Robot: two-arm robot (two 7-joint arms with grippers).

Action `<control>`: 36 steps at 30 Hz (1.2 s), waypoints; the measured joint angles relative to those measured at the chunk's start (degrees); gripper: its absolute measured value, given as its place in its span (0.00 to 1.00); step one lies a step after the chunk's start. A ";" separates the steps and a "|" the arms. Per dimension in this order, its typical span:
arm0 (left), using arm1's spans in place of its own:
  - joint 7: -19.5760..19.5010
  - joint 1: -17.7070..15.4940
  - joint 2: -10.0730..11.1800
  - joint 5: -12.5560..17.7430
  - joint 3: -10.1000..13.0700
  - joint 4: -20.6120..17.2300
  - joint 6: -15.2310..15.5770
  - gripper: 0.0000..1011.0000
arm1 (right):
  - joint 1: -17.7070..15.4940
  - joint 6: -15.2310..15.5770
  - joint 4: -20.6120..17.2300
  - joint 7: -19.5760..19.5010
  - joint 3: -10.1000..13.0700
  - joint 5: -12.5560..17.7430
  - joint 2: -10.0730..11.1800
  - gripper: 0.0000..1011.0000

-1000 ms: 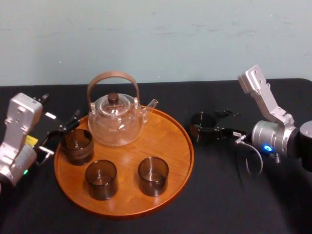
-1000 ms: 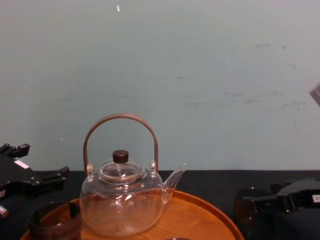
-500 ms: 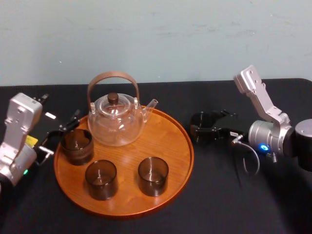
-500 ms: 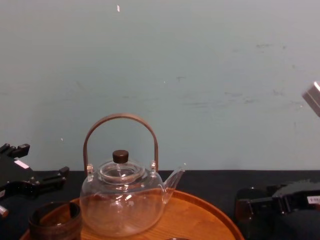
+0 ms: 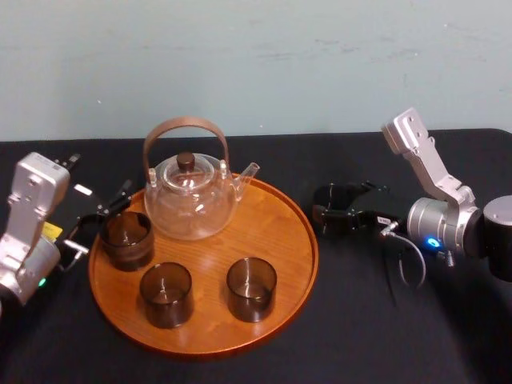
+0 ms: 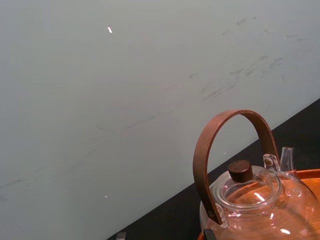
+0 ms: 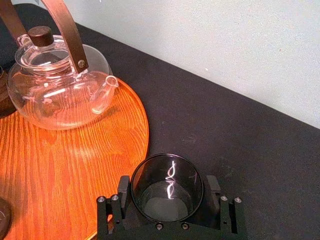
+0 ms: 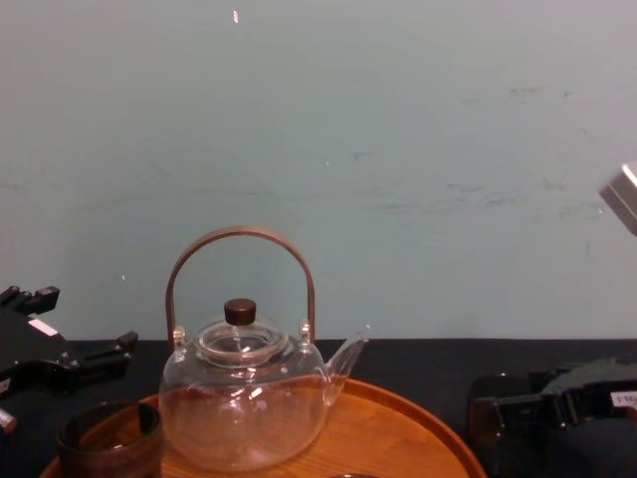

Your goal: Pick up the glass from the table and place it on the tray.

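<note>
While the glass (image 7: 167,186) sits on the black table (image 7: 240,135) just right of the tray (image 7: 75,165), your right gripper (image 7: 168,191) is open around it, a finger on each side. Your left gripper (image 5: 100,222) rests spread wide at the tray's left rim.

Ahead of me stands a round clear-glass teapot (image 5: 190,200) with an arched brown wooden handle (image 5: 186,125) and a dark knob on its lid, its spout pointing to my right. One dark smoked-glass cup (image 5: 126,238) stands just beside it on my left. Two more like it (image 5: 166,294) (image 5: 251,288) stand nearer me, apart. Behind is a pale blue-green wall (image 5: 256,64), faintly scuffed, I think.
</note>
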 joint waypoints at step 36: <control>0.00 0.00 0.00 0.00 0.00 0.00 0.00 0.99 | -1.92 -0.25 -5.37 1.37 2.25 2.91 2.25 0.87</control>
